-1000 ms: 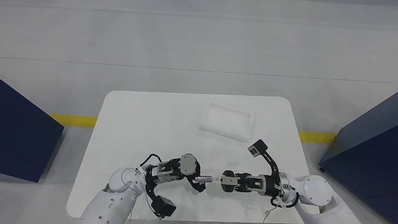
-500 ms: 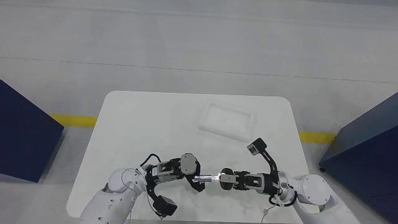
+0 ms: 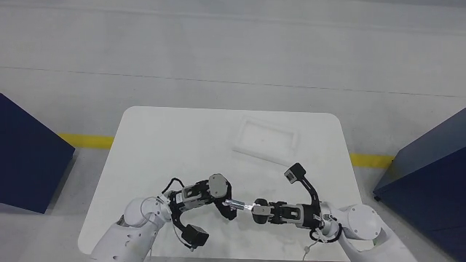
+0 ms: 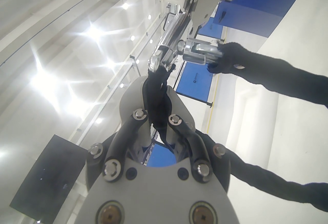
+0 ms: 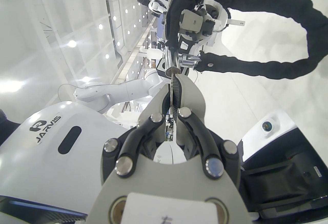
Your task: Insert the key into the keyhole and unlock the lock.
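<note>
A chrome cable lock (image 4: pixel 171 36) is held above the table's front, my left gripper (image 4: pixel 159 72) shut on the black cable sleeve at its end. Its black cable (image 4: pixel 269 76) loops away from a short cylinder on the lock's side. In the right wrist view my right gripper (image 5: pixel 175 79) is shut on the flat key (image 5: pixel 171 93). The key's tip meets the round end of the lock (image 5: pixel 170 71), and I cannot tell how deep it sits. In the top view the left gripper (image 3: pixel 223 203), lock (image 3: pixel 238 206) and right gripper (image 3: pixel 256 209) line up nose to nose.
A clear shallow tray (image 3: pixel 266 140) lies at the back right of the white table (image 3: pixel 145 160). Dark blue partitions (image 3: pixel 25 156) stand on the floor at both sides. The cable (image 5: pixel 294 30) hangs in a wide loop beside the grippers.
The right gripper has moved left with the key, closing the gap to the lock. The left gripper has turned slightly and shifted a little toward the back.
</note>
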### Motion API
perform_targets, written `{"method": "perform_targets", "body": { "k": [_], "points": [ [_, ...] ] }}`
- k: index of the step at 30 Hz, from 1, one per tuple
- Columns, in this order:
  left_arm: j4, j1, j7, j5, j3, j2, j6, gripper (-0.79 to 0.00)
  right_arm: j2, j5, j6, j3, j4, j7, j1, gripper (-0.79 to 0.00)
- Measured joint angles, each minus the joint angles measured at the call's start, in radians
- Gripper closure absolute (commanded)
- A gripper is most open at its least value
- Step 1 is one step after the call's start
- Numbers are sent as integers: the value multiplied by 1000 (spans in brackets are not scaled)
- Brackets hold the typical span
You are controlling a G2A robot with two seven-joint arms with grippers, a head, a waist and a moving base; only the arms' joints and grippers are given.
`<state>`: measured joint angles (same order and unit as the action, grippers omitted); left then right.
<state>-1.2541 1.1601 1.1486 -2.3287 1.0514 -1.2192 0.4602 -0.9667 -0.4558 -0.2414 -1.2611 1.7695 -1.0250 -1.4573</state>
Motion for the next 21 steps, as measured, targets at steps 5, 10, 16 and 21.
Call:
{"method": "perform_targets", "body": {
  "k": [5, 10, 16, 21],
  "points": [
    [-18, 16, -27, -1, 15, 4, 20, 0, -1, 25, -1, -7, 1, 55, -9, 0],
    [-27, 21, -30, -5, 17, 6, 19, 0, -3, 15, 1, -5, -1, 66, -10, -25],
    [-30, 22, -34, -5, 16, 7, 20, 0, -5, -7, 1, 0, -11, 49, -1, -785],
    [-31, 24, -43, -5, 16, 8, 22, 0, -6, -20, -10, -8, -23, 39, 5, -757]
  ]
}}
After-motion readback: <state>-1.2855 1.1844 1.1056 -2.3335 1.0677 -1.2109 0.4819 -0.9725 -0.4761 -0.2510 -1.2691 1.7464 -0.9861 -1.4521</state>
